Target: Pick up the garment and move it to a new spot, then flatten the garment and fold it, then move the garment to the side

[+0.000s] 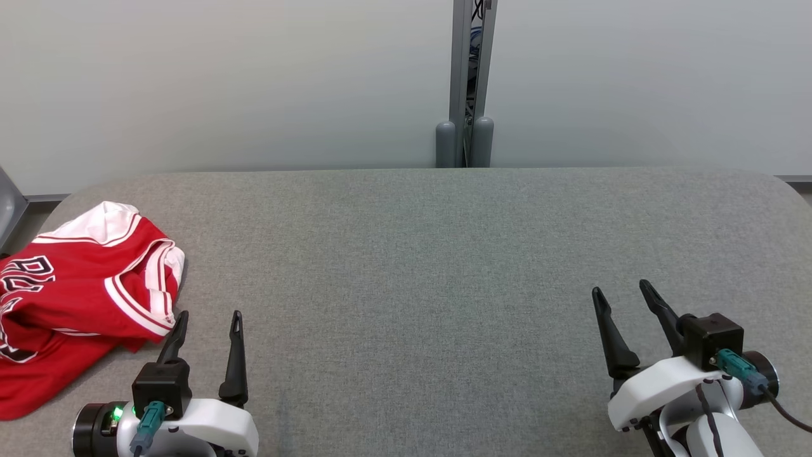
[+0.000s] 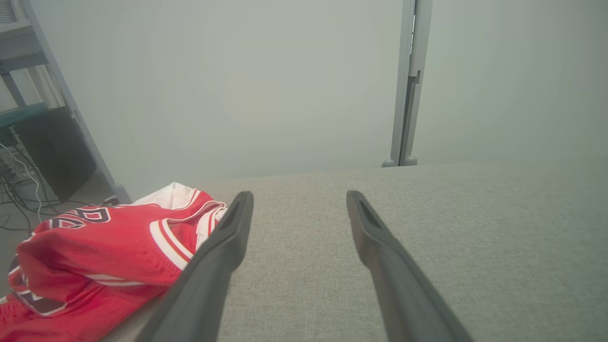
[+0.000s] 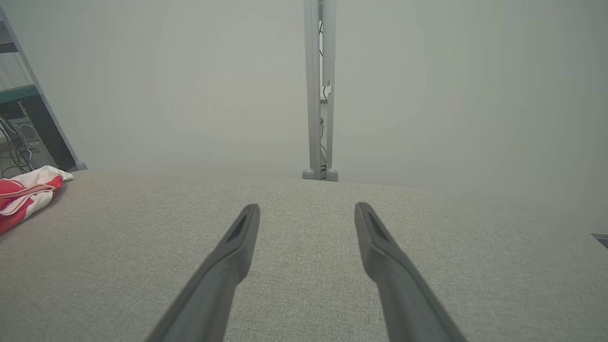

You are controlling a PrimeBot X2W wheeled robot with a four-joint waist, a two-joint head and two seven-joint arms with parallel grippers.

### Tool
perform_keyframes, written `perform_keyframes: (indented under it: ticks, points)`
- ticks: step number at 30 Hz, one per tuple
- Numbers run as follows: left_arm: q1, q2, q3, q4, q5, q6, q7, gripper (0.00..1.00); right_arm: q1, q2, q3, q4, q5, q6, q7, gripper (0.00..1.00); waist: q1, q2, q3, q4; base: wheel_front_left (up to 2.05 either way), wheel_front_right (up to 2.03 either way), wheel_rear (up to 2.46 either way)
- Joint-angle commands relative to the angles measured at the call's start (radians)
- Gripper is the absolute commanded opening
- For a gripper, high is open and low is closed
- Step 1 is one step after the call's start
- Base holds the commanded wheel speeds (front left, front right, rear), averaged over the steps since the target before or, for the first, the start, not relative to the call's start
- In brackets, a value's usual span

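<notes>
The garment [image 1: 76, 298] is a red jersey with white trim and dark lettering, lying crumpled at the left end of the grey table [image 1: 412, 266], partly past the left border of the head view. My left gripper [image 1: 209, 315] stands open just right of it, its left finger close to the cloth's near edge but holding nothing. In the left wrist view the garment [image 2: 104, 247] lies left of that gripper [image 2: 300, 198]. My right gripper [image 1: 620, 287] is open over bare table at the lower right. The right wrist view has the garment [image 3: 23, 194] far left of the gripper [image 3: 307, 210].
A pale wall runs behind the table, with a grey metal post [image 1: 468, 82] at its middle. Left of the table stand a shelf frame [image 2: 52, 95] and cables [image 2: 14, 190] on the floor. The table's far corners are rounded.
</notes>
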Motion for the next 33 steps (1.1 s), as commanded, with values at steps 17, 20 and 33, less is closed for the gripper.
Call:
perform_keyframes:
  ticks: [17, 20, 33]
  points:
    - [0.014, 0.008, 0.005, -0.018, -0.014, -0.001, -0.008, 1.00, 0.014, -0.009, -0.008, -0.005, 0.005, 0.002, -0.009, 1.00, 0.0000, 0.0000, -0.002, 0.000, 0.00, 0.00, 0.00]
    - [0.015, 0.011, 0.005, -0.018, -0.018, 0.001, -0.008, 1.00, 0.014, -0.009, -0.007, -0.004, 0.008, 0.002, -0.007, 1.00, 0.0000, 0.0000, -0.002, 0.001, 0.00, 0.00, 0.00]
    - [0.013, 0.020, 0.000, -0.022, -0.031, 0.012, -0.010, 1.00, 0.020, -0.009, 0.000, 0.008, 0.022, 0.002, -0.008, 1.00, 0.0000, 0.0000, 0.002, 0.051, 0.00, 0.00, 0.00]
